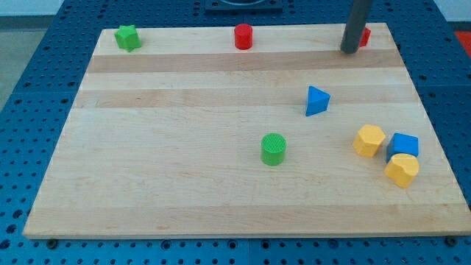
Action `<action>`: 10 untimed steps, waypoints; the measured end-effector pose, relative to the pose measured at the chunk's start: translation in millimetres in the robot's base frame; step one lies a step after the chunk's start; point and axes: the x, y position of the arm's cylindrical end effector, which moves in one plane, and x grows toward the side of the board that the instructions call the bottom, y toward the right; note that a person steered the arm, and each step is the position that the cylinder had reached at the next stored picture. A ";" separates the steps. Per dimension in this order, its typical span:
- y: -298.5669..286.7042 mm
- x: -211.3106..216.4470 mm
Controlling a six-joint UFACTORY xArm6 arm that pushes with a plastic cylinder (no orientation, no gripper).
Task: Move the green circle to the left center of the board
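Observation:
The green circle, a short green cylinder, stands a little right of the board's middle, toward the view's bottom. My tip is at the view's top right of the board, far above and to the right of the green circle. It touches no block that I can make out, but a red block sits right behind the rod, mostly hidden by it.
A green star sits at the top left corner and a red cylinder at the top centre. A blue triangle lies right of centre. Two yellow blocks and a blue block cluster at the right edge of the wooden board.

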 end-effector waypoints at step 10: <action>-187.7 231.5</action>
